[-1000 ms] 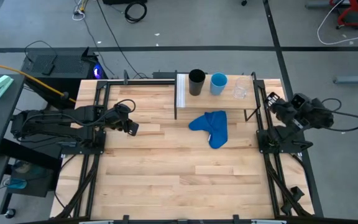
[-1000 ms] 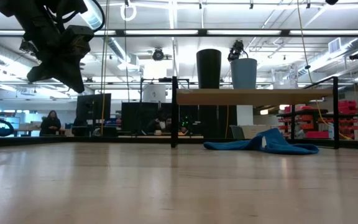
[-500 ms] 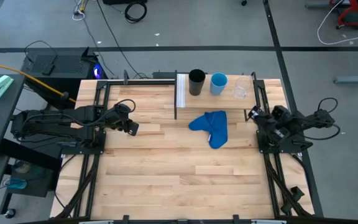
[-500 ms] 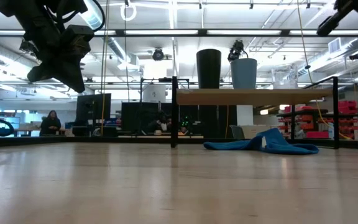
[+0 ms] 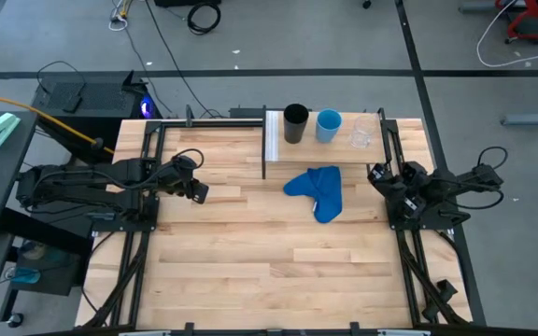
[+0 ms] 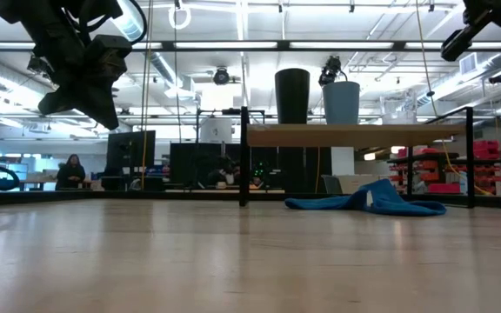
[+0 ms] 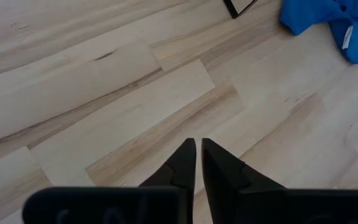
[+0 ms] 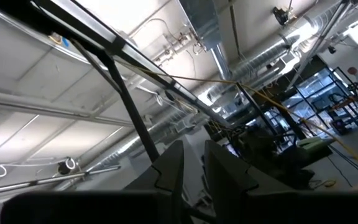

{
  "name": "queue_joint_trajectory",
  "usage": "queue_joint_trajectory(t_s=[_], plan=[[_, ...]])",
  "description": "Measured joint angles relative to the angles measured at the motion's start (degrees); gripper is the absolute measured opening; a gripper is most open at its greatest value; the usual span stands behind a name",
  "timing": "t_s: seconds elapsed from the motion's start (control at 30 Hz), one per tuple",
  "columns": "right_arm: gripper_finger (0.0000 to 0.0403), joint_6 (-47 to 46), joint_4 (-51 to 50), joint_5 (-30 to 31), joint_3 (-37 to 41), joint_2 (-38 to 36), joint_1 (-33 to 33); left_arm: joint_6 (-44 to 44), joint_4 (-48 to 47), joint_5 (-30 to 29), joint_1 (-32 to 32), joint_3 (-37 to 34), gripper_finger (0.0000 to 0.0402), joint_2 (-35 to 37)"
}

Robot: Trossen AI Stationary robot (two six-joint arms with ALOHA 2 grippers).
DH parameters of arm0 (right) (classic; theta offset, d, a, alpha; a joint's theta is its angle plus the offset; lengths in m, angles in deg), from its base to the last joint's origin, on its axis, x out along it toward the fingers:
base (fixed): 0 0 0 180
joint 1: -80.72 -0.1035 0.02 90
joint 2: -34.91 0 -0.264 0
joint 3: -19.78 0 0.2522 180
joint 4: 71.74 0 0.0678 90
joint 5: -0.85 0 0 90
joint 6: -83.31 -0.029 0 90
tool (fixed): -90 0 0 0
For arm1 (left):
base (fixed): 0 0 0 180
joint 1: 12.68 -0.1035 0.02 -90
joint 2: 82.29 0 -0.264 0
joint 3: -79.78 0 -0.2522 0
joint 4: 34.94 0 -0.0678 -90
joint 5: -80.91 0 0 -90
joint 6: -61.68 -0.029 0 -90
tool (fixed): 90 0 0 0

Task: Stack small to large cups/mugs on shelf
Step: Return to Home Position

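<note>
A tall black tumbler (image 5: 295,123), a bright blue cup (image 5: 328,125) and a small clear glass (image 5: 361,137) stand side by side on the pale wood shelf (image 5: 274,140) at the table's far edge. In the low view the tumbler (image 6: 292,96) and the blue cup (image 6: 341,102) stand upright on the shelf (image 6: 355,135). My left gripper (image 5: 199,192) hovers shut above the table's left part, empty. My right gripper (image 5: 377,174) is partly open and empty at the table's right side, near the shelf's right leg, tipped upward.
A blue cloth (image 5: 318,189) lies crumpled on the table just in front of the shelf, and it also shows in the left wrist view (image 7: 328,22). Black frame rails (image 5: 143,187) run along both table sides. The table's near half is bare wood.
My right gripper has swung from just inside the table's right edge toward the table's middle and a little toward the near edge, ending beside the shelf's right leg. The cups, the cloth and my left arm have kept still.
</note>
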Motion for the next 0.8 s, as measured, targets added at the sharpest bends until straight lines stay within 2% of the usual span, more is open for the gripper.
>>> queue_joint_trajectory(t_s=[0.37, 0.4, 0.53, 0.67, 0.8], plan=[[0.0073, 0.14, -0.02, 0.00, 0.00, 0.00, 0.00, -2.39, 0.01, 0.36, 0.01, 0.00, 0.0037, 0.00], [0.0073, 0.21, -0.02, 0.00, 0.00, 0.00, 0.00, -4.87, -0.08, -0.47, 0.01, 0.00, 0.0035, 0.00], [0.0073, 0.01, 0.00, 0.00, 0.00, 0.00, 0.00, -30.66, -0.27, -6.88, -0.18, 0.00, 0.0029, 0.00], [0.0073, 0.22, -0.02, -0.02, 0.00, 0.00, 0.00, -53.91, 0.32, -7.28, -0.17, -0.01, 0.0029, -0.01], [0.0073, 0.42, -0.02, -0.02, 0.00, 0.00, 0.00, -63.67, 3.61, -7.66, -0.16, 0.07, 0.0036, -0.39]])
